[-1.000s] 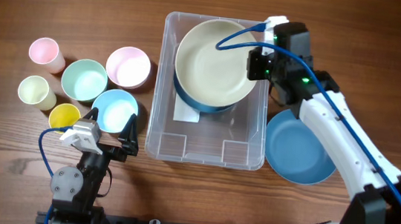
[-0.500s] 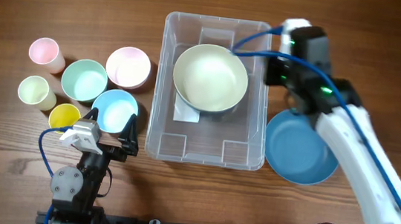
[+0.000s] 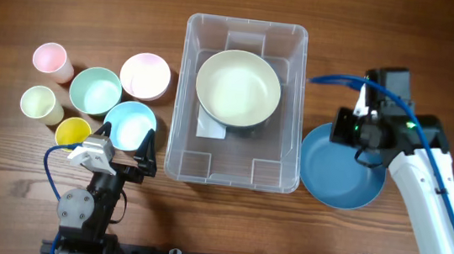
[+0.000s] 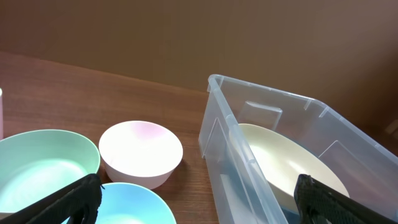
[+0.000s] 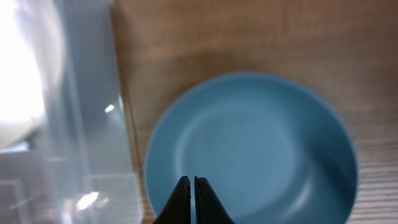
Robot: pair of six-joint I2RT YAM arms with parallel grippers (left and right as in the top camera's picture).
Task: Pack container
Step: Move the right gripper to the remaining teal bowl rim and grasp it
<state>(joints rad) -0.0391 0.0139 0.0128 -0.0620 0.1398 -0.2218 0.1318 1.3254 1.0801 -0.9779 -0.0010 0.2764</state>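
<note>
- The container (image 3: pixel 206 165) stands upright in the middle of the counter (image 3: pixel 438 48), its open mouth facing up; its long axis runs from the robot's side toward the far edge
- A cream bowl (image 3: pixel 238 86) already sits inside, in the far half, so the near half of the base is bare
- The right gripper (image 5: pixel 191 198) is pressed together and holds nothing; it hangs over the blue dish (image 5: pixel 249 149), which lies on the counter just beside the container's right wall, whether touching I cannot tell
- From the right gripper the container lies to its left, close by; this arm is clearly the nearer one to the dish, so I judge the dish to be the next pick
- The dish is round and has no long axis, so any rim point would serve; the jaws would have to spread first
- The left gripper (image 4: pixel 198 182) is spread wide and empty, raised at the near left beside the light-blue bowl (image 3: pixel 130 124), with the container to its right
- The mint bowl (image 3: pixel 96 89) and pink-white bowl (image 3: pixel 144 75) lie on that arm's side
</note>
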